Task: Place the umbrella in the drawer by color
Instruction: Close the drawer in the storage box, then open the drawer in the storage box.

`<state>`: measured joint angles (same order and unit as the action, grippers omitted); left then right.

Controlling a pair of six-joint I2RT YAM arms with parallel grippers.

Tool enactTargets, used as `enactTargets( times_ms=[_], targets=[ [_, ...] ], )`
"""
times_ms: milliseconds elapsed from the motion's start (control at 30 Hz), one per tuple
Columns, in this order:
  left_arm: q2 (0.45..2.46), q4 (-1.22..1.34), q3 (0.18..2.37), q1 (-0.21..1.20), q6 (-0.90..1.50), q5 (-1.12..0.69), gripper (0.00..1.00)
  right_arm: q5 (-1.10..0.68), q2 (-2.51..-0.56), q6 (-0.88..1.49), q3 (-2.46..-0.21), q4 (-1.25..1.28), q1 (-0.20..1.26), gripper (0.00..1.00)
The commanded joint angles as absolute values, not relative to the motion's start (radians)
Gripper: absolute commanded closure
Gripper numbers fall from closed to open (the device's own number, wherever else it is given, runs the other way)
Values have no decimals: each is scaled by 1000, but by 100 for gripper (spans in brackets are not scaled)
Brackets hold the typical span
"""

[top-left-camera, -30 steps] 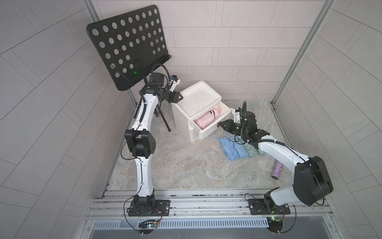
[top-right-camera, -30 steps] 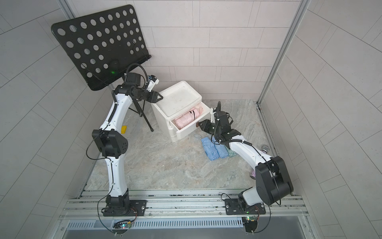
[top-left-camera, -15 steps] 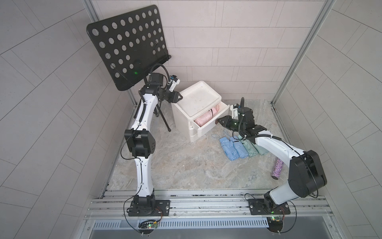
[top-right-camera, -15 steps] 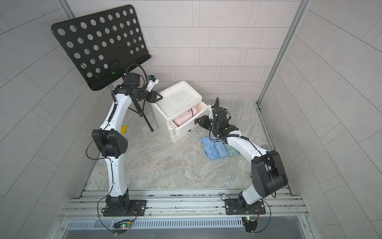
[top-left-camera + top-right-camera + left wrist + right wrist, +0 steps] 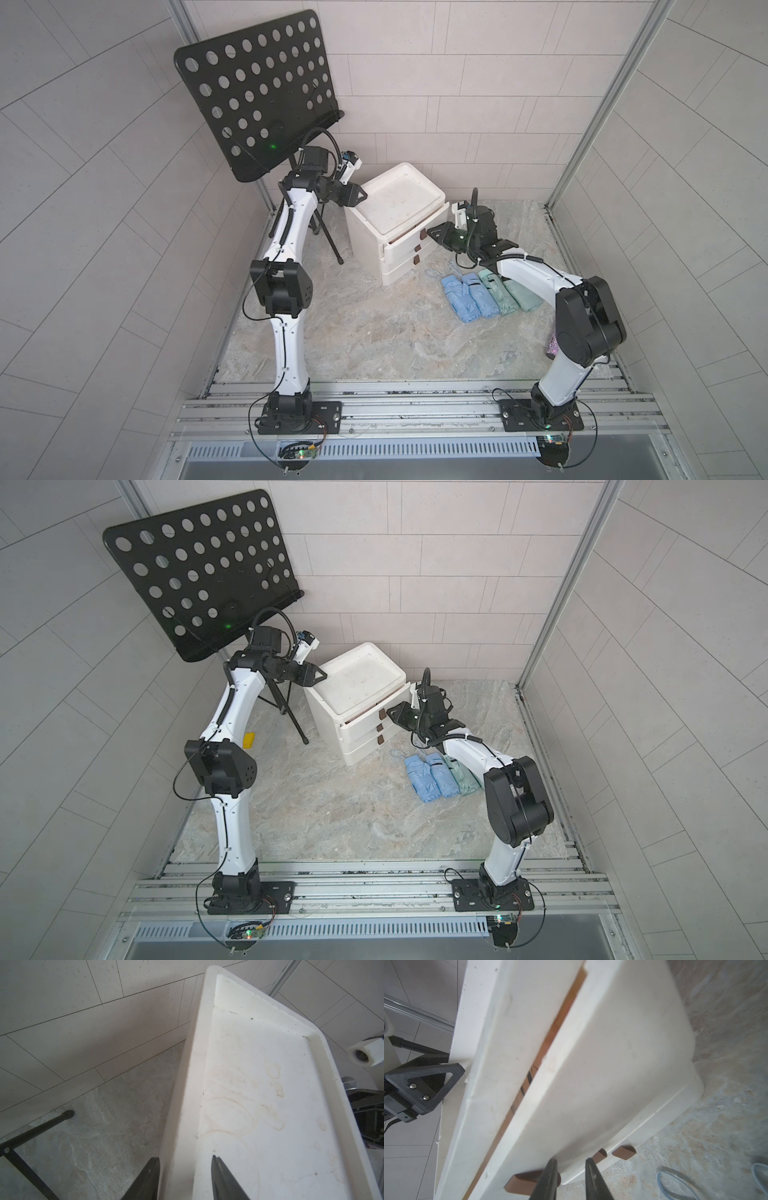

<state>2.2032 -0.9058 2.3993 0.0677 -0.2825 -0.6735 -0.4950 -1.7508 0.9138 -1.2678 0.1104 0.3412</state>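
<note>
At top handle (image 5: 525,1182), right gripper (image 5: 428,233): jaws narrowly apart, hold unclear; left gripper (image 5: 360,195) is open at cabinet (image 5: 399,259) rim. Two blue umbrellas (image 5: 471,297) lie nearer right gripper, below it, long axes front-to-back.

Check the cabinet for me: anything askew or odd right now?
Yes. The top drawer is not flush: a narrow gap shows along its upper edge, with pink visible inside. The top of the cabinet carries brownish ring stains.
</note>
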Motion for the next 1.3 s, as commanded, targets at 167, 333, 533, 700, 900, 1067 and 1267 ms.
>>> enactTargets(
  times_ms=[167, 333, 533, 700, 900, 1067, 1267],
  targets=[
    [2214, -956, 2410, 84, -308, -732, 55, -509, -1818, 958, -1361, 173, 362, 73],
    [2208, -957, 2408, 84, -314, -727, 54, -509, -1818, 956, -1366, 169, 364, 73],
    [2198, -937, 2407, 73, -282, -703, 34, -493, -1748, 935, -1309, 157, 355, 72],
    [2177, -890, 2417, 34, -197, -703, 15, -464, -1648, 890, -1253, 90, 334, 62],
    [2152, -878, 2427, 1, -155, -724, 11, -466, -1557, 837, -1198, 29, 319, 38],
    [2155, -889, 2418, 0, -173, -748, 11, -516, -1554, 876, -1116, 134, 315, 35],
    [2165, -897, 2405, 2, -185, -761, 14, -584, -1646, 1007, -1016, 395, 314, 37]
  ],
)
